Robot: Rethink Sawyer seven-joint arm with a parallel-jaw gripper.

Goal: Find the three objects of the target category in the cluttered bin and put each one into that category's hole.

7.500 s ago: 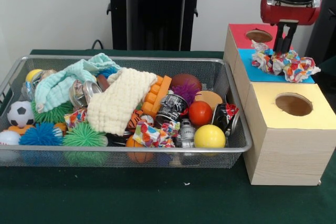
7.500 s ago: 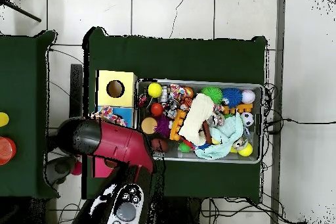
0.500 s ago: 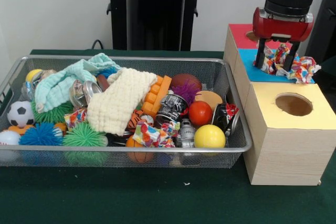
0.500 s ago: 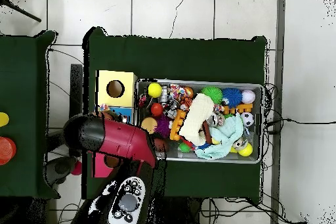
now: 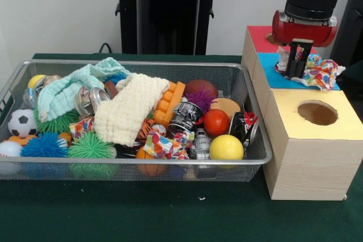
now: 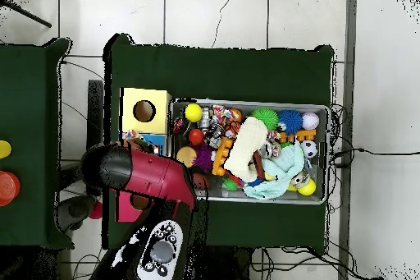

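My gripper (image 5: 296,67) hangs over the blue-topped box (image 5: 271,76) at the right, its fingers shut together on a confetti-print cloth (image 5: 319,73) that lies bunched on the box top. The blue box's hole is hidden under the cloth. A second confetti cloth (image 5: 164,145) lies at the front of the wire bin (image 5: 136,161), next to the yellow ball. A third confetti cloth (image 5: 82,126) lies left of the cream waffle cloth. In the overhead view the arm (image 6: 139,174) covers the blue box and the gripper.
The yellow box (image 5: 317,134) with an open round hole stands in front of the blue one, and the red box (image 5: 260,35) stands behind it. The bin holds a cream waffle cloth (image 5: 127,111), a mint towel (image 5: 68,92), balls, cans and spiky toys.
Half a second ago the fingers stood apart on either side of the cloth; now they are closed together on it. Since 7.5 s ago the cloth has stayed in about the same place on the blue top.
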